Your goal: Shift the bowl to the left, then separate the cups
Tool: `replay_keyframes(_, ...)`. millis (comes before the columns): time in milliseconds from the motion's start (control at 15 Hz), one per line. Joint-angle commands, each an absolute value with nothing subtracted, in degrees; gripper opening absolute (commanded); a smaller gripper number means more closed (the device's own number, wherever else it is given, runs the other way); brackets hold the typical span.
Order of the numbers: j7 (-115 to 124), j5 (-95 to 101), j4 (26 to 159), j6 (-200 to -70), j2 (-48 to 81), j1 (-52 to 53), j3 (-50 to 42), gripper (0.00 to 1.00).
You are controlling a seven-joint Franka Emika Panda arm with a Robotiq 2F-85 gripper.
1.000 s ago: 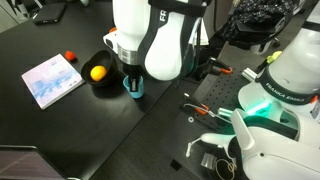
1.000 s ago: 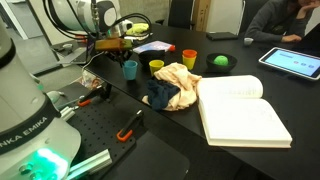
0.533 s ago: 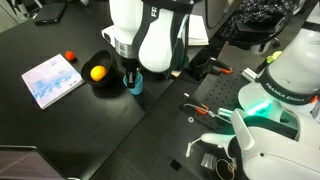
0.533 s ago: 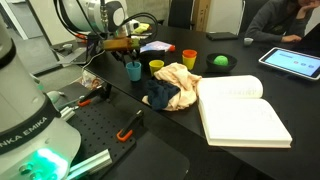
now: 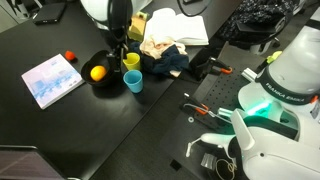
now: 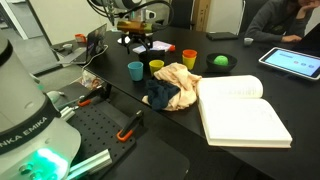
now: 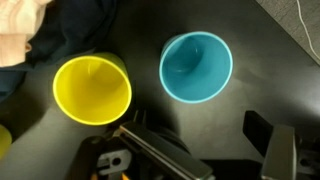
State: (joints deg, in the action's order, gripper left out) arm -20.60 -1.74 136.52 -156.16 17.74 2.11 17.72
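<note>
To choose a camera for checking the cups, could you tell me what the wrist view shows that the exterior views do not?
Only the wrist view looks straight down into the yellow plastic cup and light blue plastic cup: both empty. Only an exterior view shows the orange plastic cup and open white book. Both show the yellow and blue cups upright, apart.

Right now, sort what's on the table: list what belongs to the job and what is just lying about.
Job: bowl, blue cup, yellow cup, orange cup.
Lying about: cloth, open book, notebook, tablet.
</note>
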Motion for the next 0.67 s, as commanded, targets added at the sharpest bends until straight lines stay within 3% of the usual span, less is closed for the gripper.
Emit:
replay_keyframes(0,-21.2,-3.8,128.6,-151.9,19.1,1.1,16.0,1.0)
replay_keyframes(600,-19.3,2.1,117.2,-164.1,31.0,1.0,9.2,1.0)
